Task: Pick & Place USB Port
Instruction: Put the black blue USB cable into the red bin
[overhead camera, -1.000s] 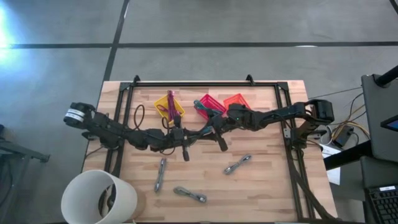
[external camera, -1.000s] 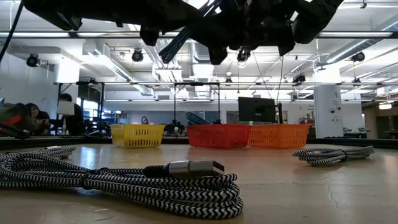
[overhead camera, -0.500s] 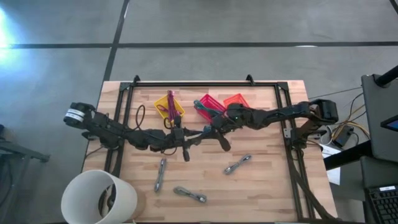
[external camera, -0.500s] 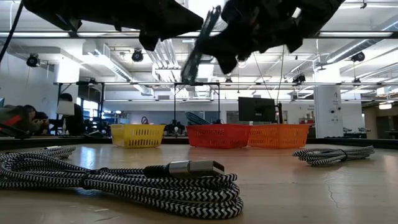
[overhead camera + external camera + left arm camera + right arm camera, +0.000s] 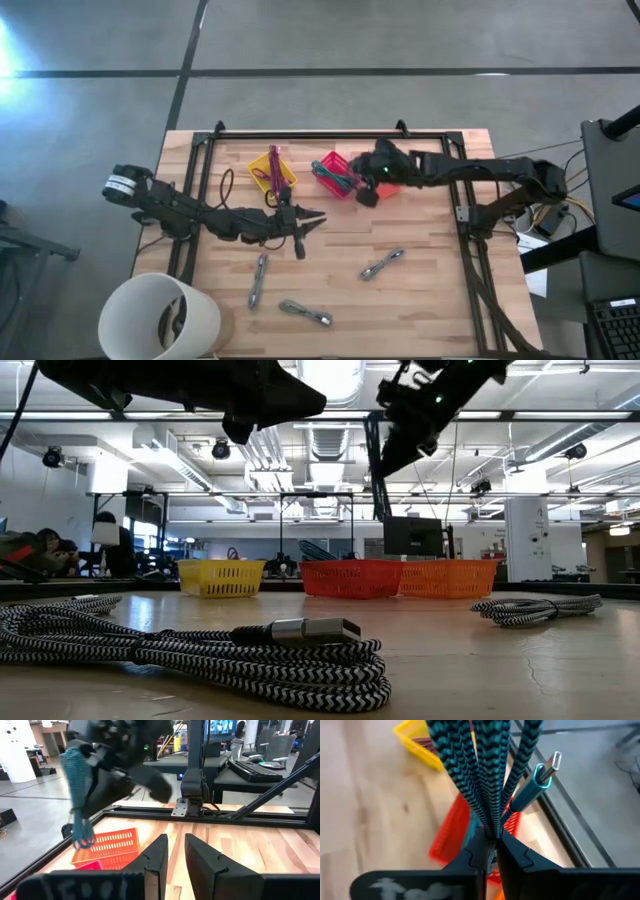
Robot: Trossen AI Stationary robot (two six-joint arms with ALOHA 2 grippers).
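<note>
My right gripper [image 5: 366, 194] is above the red basket [image 5: 330, 160] and the orange basket [image 5: 388, 160], shut on a bundled teal braided USB cable [image 5: 480, 765]. The cable's silver plug [image 5: 549, 764] sticks out beside the bundle. From the left wrist view the cable [image 5: 77, 795] dangles beneath that gripper. My left gripper [image 5: 312, 217] hovers level over the table's middle, open, with nothing between its fingers [image 5: 155, 857]. A yellow basket [image 5: 285, 175] holding a purple cable stands left of the red one. My right gripper pinches several strands of the teal cable's bundle [image 5: 490, 832] between its two fingers, slanting down from above. The bundle hangs below the fingers [image 5: 375, 470], lifted clear of the table and the baskets.
Three grey braided cables lie on the near half of the table [image 5: 258, 281] [image 5: 305, 313] [image 5: 383, 264]. A black cable loop [image 5: 222, 186] lies at the left. A white bucket [image 5: 160, 318] stands at the near left corner. A metal frame [image 5: 330, 135] borders the table.
The teal cable has passed from my left gripper to my right one. My right gripper has gone toward the table's far edge, over the red and orange baskets, tipping downward. The cable, stretched between both grippers before, now hangs below the right one.
</note>
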